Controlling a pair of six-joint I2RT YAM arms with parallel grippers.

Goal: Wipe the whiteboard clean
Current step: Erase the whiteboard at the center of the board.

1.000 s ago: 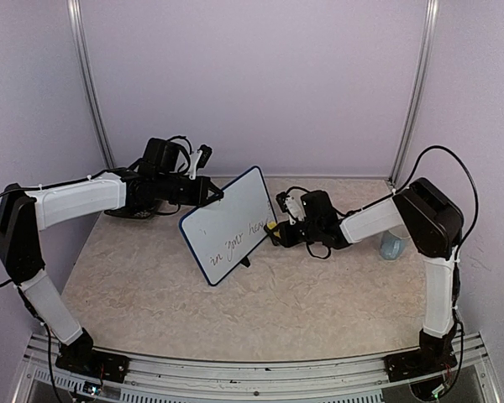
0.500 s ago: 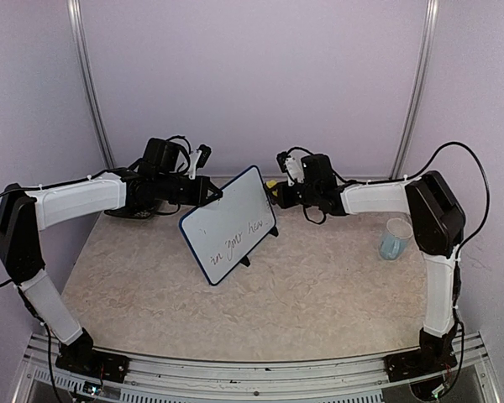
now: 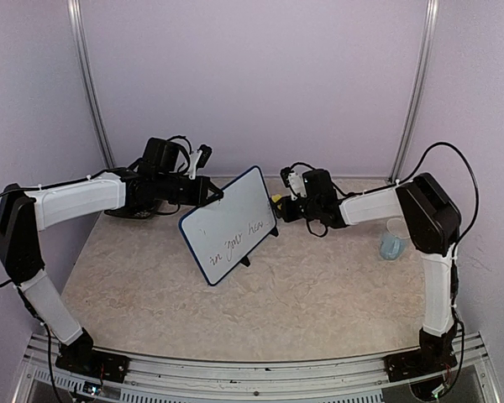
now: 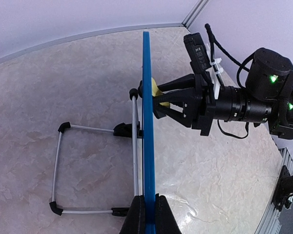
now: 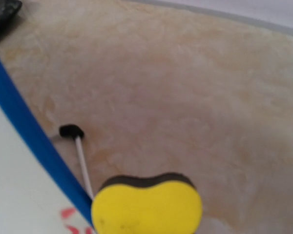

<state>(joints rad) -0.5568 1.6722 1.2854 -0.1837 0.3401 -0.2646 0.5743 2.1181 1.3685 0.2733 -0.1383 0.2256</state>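
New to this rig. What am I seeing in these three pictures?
Two robot arms are bolted at the near edge of a table. The wide picture comes from a fixed camera above and behind them; the other two come from a camera on each wrist. The left hand is shut on the upper edge of the whiteboard, which bears handwriting and stands tilted on a wire stand. The right hand is shut on a yellow sponge, beside the board's right edge. A clear cup stands on the right.
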